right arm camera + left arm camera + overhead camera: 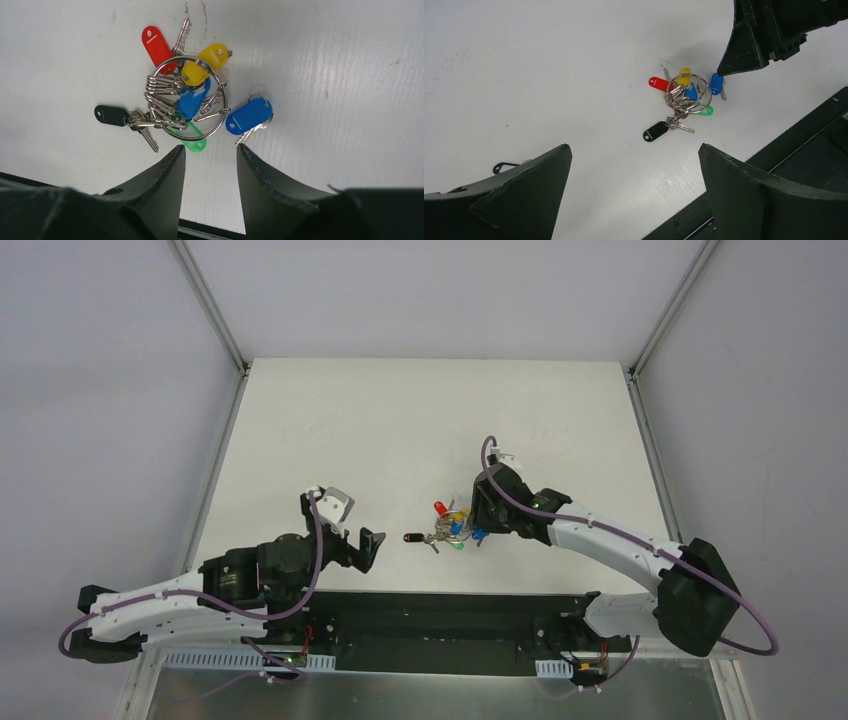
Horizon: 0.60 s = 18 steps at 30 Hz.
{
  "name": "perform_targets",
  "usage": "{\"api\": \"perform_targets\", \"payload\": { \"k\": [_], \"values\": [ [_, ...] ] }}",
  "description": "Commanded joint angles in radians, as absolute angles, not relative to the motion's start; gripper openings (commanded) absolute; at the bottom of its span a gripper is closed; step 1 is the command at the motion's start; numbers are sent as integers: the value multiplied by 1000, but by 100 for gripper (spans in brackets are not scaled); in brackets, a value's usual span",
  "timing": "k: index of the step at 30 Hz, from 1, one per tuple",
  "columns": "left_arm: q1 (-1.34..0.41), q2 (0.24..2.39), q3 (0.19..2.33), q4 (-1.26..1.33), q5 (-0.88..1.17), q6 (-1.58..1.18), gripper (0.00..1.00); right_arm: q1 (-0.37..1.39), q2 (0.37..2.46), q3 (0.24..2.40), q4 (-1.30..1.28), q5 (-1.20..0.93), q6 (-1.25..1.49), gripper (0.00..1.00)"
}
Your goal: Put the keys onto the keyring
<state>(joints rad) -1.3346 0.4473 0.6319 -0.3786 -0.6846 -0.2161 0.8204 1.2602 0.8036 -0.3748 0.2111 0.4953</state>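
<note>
The silver keyring (218, 122) lies flat on the white table, carrying red, yellow, green and one blue tag. The blue-capped key (248, 116) lies loose just right of the ring. The black-headed key (111, 115) lies at the ring's left, touching the bunch; I cannot tell if it is attached. My right gripper (210, 148) is open and empty, its tips just short of the ring, one by the blue key's blade. My left gripper (634, 147) is open and empty, well short of the black key (655, 131). The top view shows the bunch (452, 527) between both grippers.
A black strip (450, 605) runs along the table's near edge, close under both grippers. A small black loop (504, 166) lies by my left finger. The right arm's finger (744, 50) hangs over the blue key (716, 83).
</note>
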Motion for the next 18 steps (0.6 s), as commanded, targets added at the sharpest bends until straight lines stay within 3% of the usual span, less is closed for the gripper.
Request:
{"api": "perform_targets", "payload": {
  "k": [1,9,18],
  "values": [
    [-1338,431,653,-346,-718,-197,99,822,1311,866,-392,156,420,44],
    [-1338,414,648,-350,-710,-199,100,862,1431,963,-380,109,314,40],
    [-1338,356,671,-407,-669,-245,100,885,1460,944,-233,13,35,45]
  ]
}}
